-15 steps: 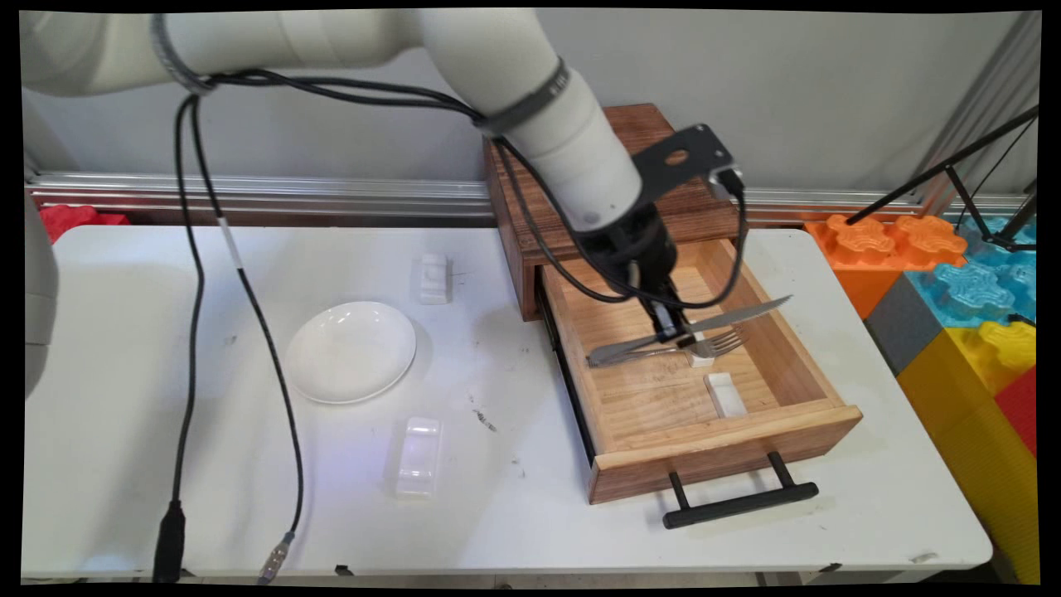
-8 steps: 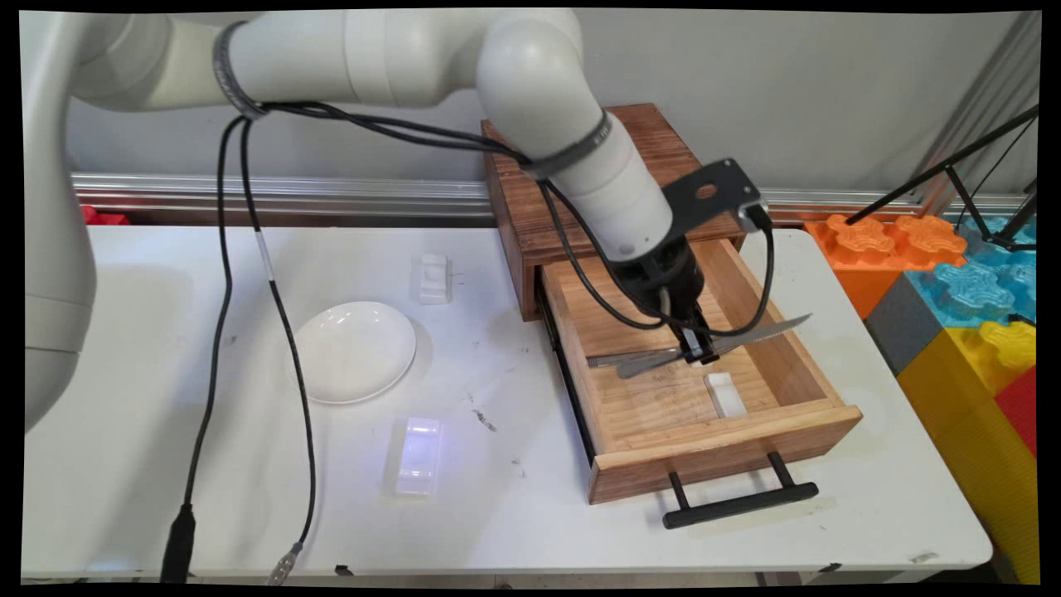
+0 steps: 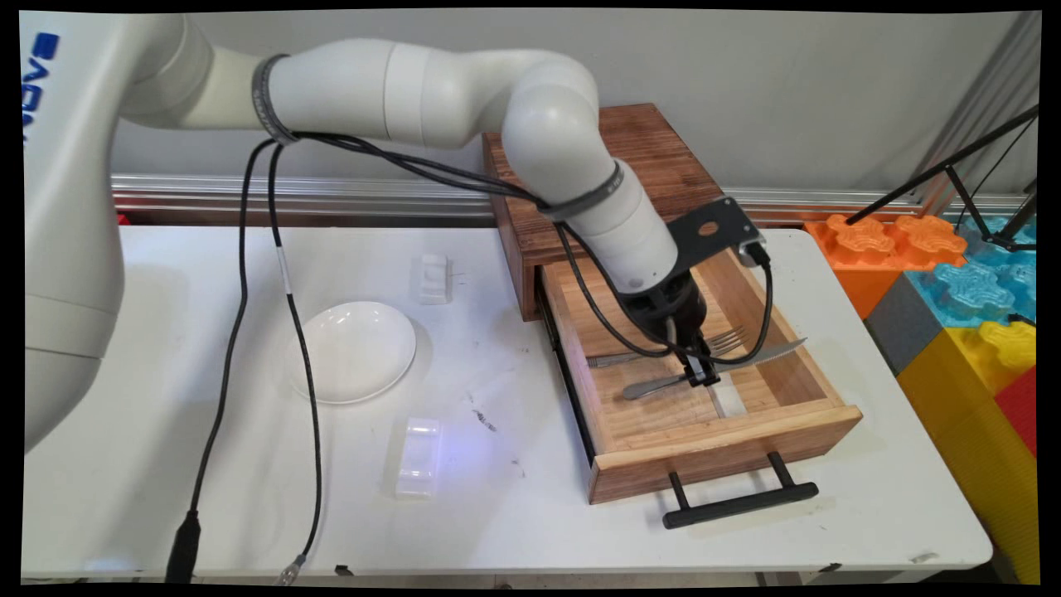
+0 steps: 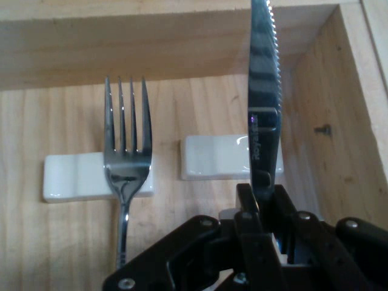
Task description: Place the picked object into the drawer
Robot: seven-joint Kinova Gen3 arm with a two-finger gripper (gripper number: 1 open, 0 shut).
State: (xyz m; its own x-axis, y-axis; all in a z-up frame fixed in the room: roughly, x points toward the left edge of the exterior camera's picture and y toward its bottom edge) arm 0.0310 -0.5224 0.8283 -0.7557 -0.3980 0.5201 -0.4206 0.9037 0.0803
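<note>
1. The gripper (image 3: 700,375) is closed tight on a knife (image 4: 264,115), gripping it near the middle, inside the open drawer (image 3: 729,431).
2. The knife hangs just above a white rest (image 4: 230,156); a fork (image 4: 126,151) already lies on the other white rest (image 4: 79,177) beside it.
3. Risk: the serrated blade points toward the drawer's side wall (image 3: 792,356), so any drift that way could jam the tip.
4. Risk: letting go off-centre could see the knife tip off its rest or knock the fork.
5. Farther off, a plate (image 3: 355,351) sits on the table (image 3: 124,464).
</note>
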